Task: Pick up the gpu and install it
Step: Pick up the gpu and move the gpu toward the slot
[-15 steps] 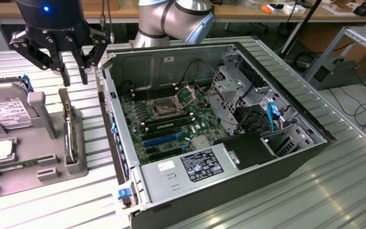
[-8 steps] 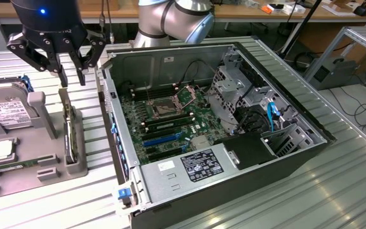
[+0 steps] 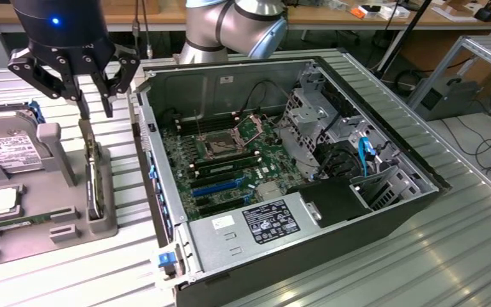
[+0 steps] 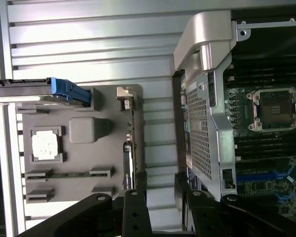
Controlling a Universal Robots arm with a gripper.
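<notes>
**Open gripper above the gpu**

The gripper (image 3: 94, 107) hangs with its fingers spread wide, holding nothing. The gpu (image 3: 95, 187) stands on edge in a slot of the grey tray (image 3: 66, 225) — below the gripper, apart from it. In the wrist view the gpu (image 4: 129, 158) runs in line with one finger (image 4: 136, 195) rather than the gap. Past the other finger — the open computer case (image 3: 228, 77) on the table (image 3: 450, 256).

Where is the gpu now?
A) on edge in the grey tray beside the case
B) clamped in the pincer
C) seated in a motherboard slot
A: the gpu stands on edge in the grey tray, the open pincer above it holding nothing.
</notes>
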